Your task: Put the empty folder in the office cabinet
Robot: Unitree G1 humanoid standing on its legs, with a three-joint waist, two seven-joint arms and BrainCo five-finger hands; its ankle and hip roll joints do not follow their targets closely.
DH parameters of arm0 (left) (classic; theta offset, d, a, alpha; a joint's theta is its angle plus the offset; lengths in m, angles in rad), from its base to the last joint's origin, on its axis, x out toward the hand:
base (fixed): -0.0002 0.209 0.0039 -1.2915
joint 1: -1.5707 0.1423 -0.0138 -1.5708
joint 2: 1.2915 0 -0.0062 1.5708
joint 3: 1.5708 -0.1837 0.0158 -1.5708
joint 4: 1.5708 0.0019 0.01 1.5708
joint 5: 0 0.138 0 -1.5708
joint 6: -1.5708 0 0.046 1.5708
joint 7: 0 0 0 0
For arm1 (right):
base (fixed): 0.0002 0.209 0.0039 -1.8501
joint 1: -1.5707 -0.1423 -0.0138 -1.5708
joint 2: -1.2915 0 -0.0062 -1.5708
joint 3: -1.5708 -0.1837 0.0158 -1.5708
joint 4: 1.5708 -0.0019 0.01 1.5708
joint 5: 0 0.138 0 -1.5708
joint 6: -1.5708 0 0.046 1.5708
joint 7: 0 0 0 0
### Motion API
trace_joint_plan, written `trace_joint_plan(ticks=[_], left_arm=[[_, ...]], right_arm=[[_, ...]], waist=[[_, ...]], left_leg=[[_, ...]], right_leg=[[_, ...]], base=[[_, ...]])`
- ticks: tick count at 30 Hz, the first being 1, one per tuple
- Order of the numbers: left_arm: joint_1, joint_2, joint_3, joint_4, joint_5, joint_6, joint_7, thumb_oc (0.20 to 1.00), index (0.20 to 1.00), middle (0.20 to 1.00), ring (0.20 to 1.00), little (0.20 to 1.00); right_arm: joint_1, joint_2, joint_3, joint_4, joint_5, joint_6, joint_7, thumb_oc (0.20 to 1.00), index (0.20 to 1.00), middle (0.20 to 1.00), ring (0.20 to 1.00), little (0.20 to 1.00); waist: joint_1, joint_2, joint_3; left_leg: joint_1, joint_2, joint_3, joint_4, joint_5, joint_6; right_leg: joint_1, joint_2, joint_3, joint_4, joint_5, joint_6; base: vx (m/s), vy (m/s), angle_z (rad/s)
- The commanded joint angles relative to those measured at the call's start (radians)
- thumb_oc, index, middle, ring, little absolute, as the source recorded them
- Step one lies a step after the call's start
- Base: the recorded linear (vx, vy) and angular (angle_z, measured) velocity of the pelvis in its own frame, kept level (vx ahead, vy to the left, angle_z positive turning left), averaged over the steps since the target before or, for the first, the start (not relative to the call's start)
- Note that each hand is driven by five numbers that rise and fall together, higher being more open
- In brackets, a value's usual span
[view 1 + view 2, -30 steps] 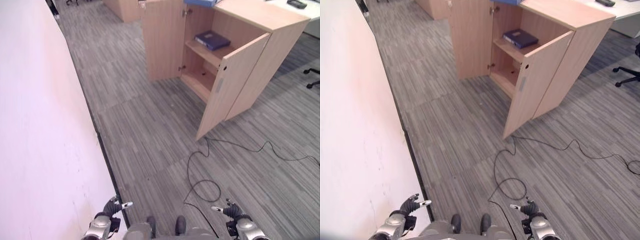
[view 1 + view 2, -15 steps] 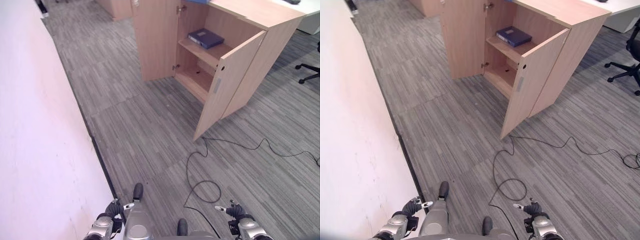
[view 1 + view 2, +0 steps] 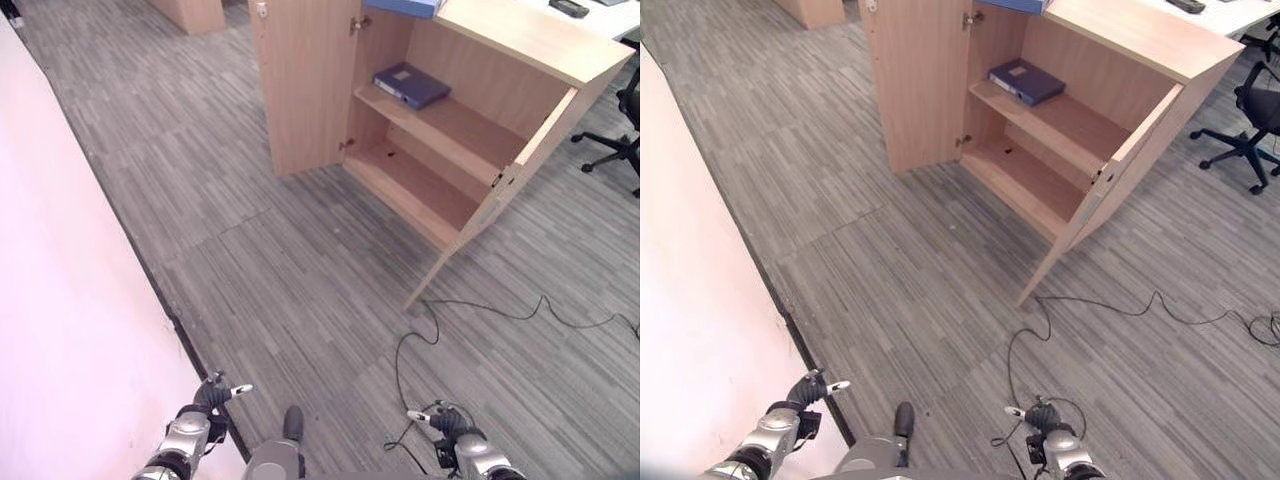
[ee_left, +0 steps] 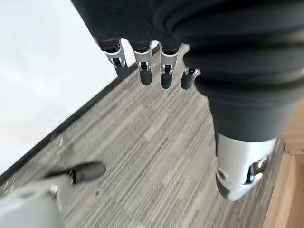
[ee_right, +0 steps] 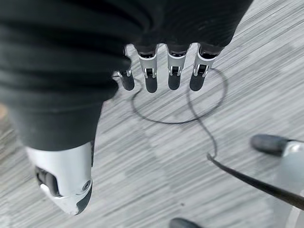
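A dark blue folder (image 3: 411, 85) lies flat on the upper shelf of the wooden office cabinet (image 3: 520, 40), whose two doors stand open. The lower shelf (image 3: 410, 185) is bare. My left hand (image 3: 207, 398) hangs low beside the white wall, far from the cabinet, fingers (image 4: 145, 71) relaxed and holding nothing. My right hand (image 3: 443, 424) hangs low on the other side, its fingers (image 5: 173, 76) also straight and empty, above grey carpet.
A white wall (image 3: 60, 330) runs along my left. A lighter blue folder (image 3: 405, 6) lies on the cabinet's top and a black device on the white desk beyond. A black office chair (image 3: 615, 140) stands right of the cabinet. Another wooden unit (image 3: 190, 12) stands further back.
The camera has moved, so the cabinet's inside shows more fully and its right door is seen nearly edge-on. Both hands stay low and empty.
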State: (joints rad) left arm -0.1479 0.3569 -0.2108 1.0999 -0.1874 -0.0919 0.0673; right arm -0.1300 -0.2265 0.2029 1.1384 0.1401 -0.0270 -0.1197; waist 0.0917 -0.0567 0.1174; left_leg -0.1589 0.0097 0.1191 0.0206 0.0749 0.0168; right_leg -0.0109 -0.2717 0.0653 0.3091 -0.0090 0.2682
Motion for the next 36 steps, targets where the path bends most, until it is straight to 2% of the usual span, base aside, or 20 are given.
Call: trace_joint_plan(ticks=[1,2,3,5,7,9,10,12,16,18,21,23,25,26,27,28,30,31,32,36], left_arm=[[-0.019,0.014,0.014,-0.052,-0.011,-0.034,0.01,1.0,1.0,1.0,1.0,1.0],[-0.019,0.013,0.014,-0.052,-0.011,-0.034,0.01,1.0,1.0,1.0,1.0,1.0],[-0.026,0.013,0.016,-0.046,-0.009,-0.034,0.01,1.0,1.0,1.0,1.0,1.0],[-0.032,0.018,0.013,-0.053,0.003,-0.034,0.011,1.0,1.0,1.0,1.0,1.0],[-0.039,0.019,0.011,-0.065,0.0,-0.034,0.01,1.0,1.0,1.0,1.0,1.0],[-0.039,0.015,0.013,-0.093,0.001,-0.041,0.002,1.0,1.0,1.0,1.0,1.0],[-0.039,0.015,0.013,-0.094,0.001,-0.041,0.002,1.0,1.0,1.0,1.0,1.0],[-0.04,0.011,0.005,-0.119,0.006,-0.045,-0.005,1.0,1.0,1.0,1.0,1.0],[-0.052,0.003,-0.006,-0.153,-0.012,-0.05,-0.012,1.0,1.0,1.0,1.0,1.0],[-0.06,0.001,-0.012,-0.167,-0.023,-0.05,-0.015,1.0,1.0,1.0,1.0,1.0],[-0.084,-0.001,-0.02,-0.168,-0.018,-0.052,-0.013,1.0,1.0,1.0,1.0,1.0],[-0.09,-0.008,-0.012,-0.157,-0.037,-0.057,-0.002,1.0,1.0,1.0,1.0,1.0],[-0.084,-0.007,-0.005,-0.157,-0.049,-0.056,-0.002,1.0,1.0,1.0,1.0,1.0],[-0.079,-0.005,-0.002,-0.152,-0.052,-0.055,-0.003,1.0,1.0,1.0,1.0,1.0],[-0.078,-0.005,-0.002,-0.152,-0.052,-0.055,-0.003,1.0,1.0,1.0,1.0,1.0],[-0.076,-0.005,-0.002,-0.149,-0.051,-0.056,-0.002,1.0,1.0,1.0,1.0,1.0],[-0.069,-0.006,-0.001,-0.145,-0.051,-0.056,-0.003,1.0,1.0,1.0,1.0,1.0],[-0.062,-0.01,0.001,-0.137,-0.056,-0.057,-0.002,1.0,1.0,1.0,1.0,1.0],[-0.061,-0.01,0.001,-0.136,-0.056,-0.057,-0.002,1.0,1.0,1.0,1.0,1.0],[-0.037,-0.015,0.018,-0.123,-0.075,-0.066,0.009,1.0,1.0,1.0,1.0,1.0]], right_arm=[[-0.027,-0.058,-0.028,-0.053,0.059,-0.021,-0.02,1.0,1.0,1.0,1.0,1.0],[-0.027,-0.059,-0.027,-0.053,0.059,-0.021,-0.02,1.0,1.0,1.0,1.0,1.0],[-0.029,-0.063,-0.033,-0.052,0.067,-0.024,-0.023,1.0,1.0,1.0,1.0,1.0],[-0.03,-0.076,-0.035,-0.052,0.074,-0.028,-0.029,1.0,1.0,1.0,1.0,1.0],[-0.025,-0.086,-0.039,-0.049,0.08,-0.03,-0.038,1.0,1.0,1.0,1.0,1.0],[-0.008,-0.099,-0.052,-0.048,0.082,-0.032,-0.04,1.0,1.0,1.0,1.0,1.0],[-0.007,-0.099,-0.052,-0.048,0.082,-0.032,-0.04,1.0,1.0,1.0,1.0,1.0],[0.008,-0.121,-0.062,-0.061,0.09,-0.037,-0.04,1.0,1.0,1.0,1.0,1.0],[0.008,-0.159,-0.065,-0.106,0.103,-0.046,-0.044,1.0,1.0,1.0,1.0,1.0],[0.011,-0.176,-0.072,-0.132,0.104,-0.047,-0.042,1.0,1.0,1.0,1.0,1.0],[0.025,-0.207,-0.08,-0.182,0.105,-0.053,-0.044,1.0,1.0,1.0,1.0,1.0],[0.026,-0.222,-0.084,-0.167,0.111,-0.049,-0.044,1.0,1.0,1.0,1.0,1.0],[0.029,-0.228,-0.091,-0.153,0.11,-0.044,-0.045,1.0,1.0,1.0,1.0,1.0],[0.033,-0.233,-0.097,-0.143,0.11,-0.042,-0.045,1.0,1.0,1.0,1.0,1.0],[0.033,-0.233,-0.097,-0.143,0.11,-0.042,-0.045,1.0,1.0,1.0,1.0,1.0],[0.035,-0.233,-0.099,-0.136,0.11,-0.041,-0.045,1.0,1.0,1.0,1.0,1.0],[0.038,-0.237,-0.101,-0.119,0.108,-0.04,-0.046,1.0,1.0,1.0,1.0,1.0],[0.038,-0.238,-0.102,-0.102,0.109,-0.039,-0.048,1.0,1.0,1.0,1.0,1.0],[0.038,-0.238,-0.102,-0.102,0.109,-0.039,-0.048,1.0,1.0,1.0,1.0,1.0],[0.045,-0.231,-0.103,-0.084,0.105,-0.034,-0.048,1.0,1.0,1.0,1.0,1.0]], waist=[[-0.023,0.049,0.068],[-0.025,0.048,0.07],[-0.043,0.059,0.086],[-0.06,0.06,0.098],[-0.079,0.057,0.107],[-0.084,0.056,0.097],[-0.083,0.057,0.098],[-0.096,0.065,0.099],[-0.116,0.084,0.09],[-0.129,0.083,0.09],[-0.141,0.072,0.1],[-0.136,0.065,0.113],[-0.128,0.063,0.111],[-0.124,0.064,0.105],[-0.124,0.063,0.106],[-0.121,0.068,0.103],[-0.114,0.082,0.098],[-0.105,0.093,0.097],[-0.105,0.092,0.099],[-0.086,0.109,0.095]], left_leg=[[-0.033,0.129,0.0,0.062,-0.019,-0.071],[-0.029,0.128,0.0,0.061,-0.02,-0.072],[0.015,0.117,0.005,0.044,-0.033,-0.069],[0.062,0.1,0.026,0.02,-0.049,-0.07],[0.124,0.078,0.041,-0.001,-0.076,-0.073],[0.151,0.065,0.066,0.004,-0.099,-0.077],[0.152,0.065,0.067,0.004,-0.1,-0.077],[0.161,0.067,0.068,0.031,-0.115,-0.085],[0.162,0.084,0.076,0.077,-0.122,-0.108],[0.154,0.102,0.093,0.133,-0.123,-0.127],[0.097,0.144,0.098,0.3,-0.072,-0.165],[0.055,0.165,0.076,0.365,-0.028,-0.172],[0.036,0.196,0.073,0.325,-0.021,-0.17],[0.045,0.227,0.068,0.254,-0.017,-0.169],[0.049,0.226,0.07,0.25,-0.016,-0.169],[0.057,0.237,0.063,0.191,0.004,-0.175],[0.071,0.251,0.028,0.088,0.051,-0.188],[0.063,0.26,-0.019,0.022,0.091,-0.199],[0.067,0.259,-0.019,0.019,0.093,-0.2],[0.052,0.282,-0.103,-0.064,0.138,-0.228]], right_leg=[[-0.046,0.101,-0.134,0.062,0.013,-0.049],[-0.045,0.099,-0.135,0.067,0.007,-0.049],[-0.091,0.138,-0.154,0.063,-0.057,-0.07],[-0.115,0.158,-0.222,-0.037,-0.071,-0.089],[-0.119,0.16,-0.314,-0.141,-0.048,-0.113],[-0.084,0.147,-0.377,-0.194,-0.042,-0.125],[-0.082,0.147,-0.376,-0.196,-0.041,-0.125],[-0.058,0.168,-0.323,-0.204,-0.054,-0.141],[-0.031,0.174,-0.316,-0.236,-0.048,-0.161],[-0.014,0.173,-0.318,-0.245,-0.053,-0.167],[0.023,0.18,-0.303,-0.256,-0.067,-0.194],[0.059,0.19,-0.289,-0.259,-0.087,-0.208],[0.08,0.186,-0.278,-0.263,-0.1,-0.203],[0.091,0.181,-0.274,-0.264,-0.106,-0.194],[0.093,0.18,-0.273,-0.264,-0.106,-0.194],[0.102,0.18,-0.269,-0.268,-0.108,-0.187],[0.12,0.185,-0.258,-0.274,-0.116,-0.176],[0.141,0.184,-0.239,-0.279,-0.127,-0.17],[0.143,0.183,-0.239,-0.279,-0.128,-0.17],[0.185,0.165,-0.185,-0.265,-0.167,-0.158]], base=[[0.13,0.237,-0.46],[0.19,0.259,-0.46],[0.16,0.129,-0.17],[0.22,0.096,-0.17],[0.24,0.009,-0.23],[0.19,-0.021,-0.01],[0.13,-0.046,0.05],[0.11,-0.053,-0.13],[0.1,-0.065,0.01],[0.09,-0.096,-0.07],[0.07,-0.115,0.0],[0.12,-0.076,-0.05],[0.13,0.055,-0.36],[0.11,0.081,-0.4],[0.13,0.099,-0.31],[0.1,0.091,-0.25],[0.16,0.177,-0.29],[0.14,0.154,-0.22],[0.17,0.144,-0.25],[0.19,0.166,-0.13]])
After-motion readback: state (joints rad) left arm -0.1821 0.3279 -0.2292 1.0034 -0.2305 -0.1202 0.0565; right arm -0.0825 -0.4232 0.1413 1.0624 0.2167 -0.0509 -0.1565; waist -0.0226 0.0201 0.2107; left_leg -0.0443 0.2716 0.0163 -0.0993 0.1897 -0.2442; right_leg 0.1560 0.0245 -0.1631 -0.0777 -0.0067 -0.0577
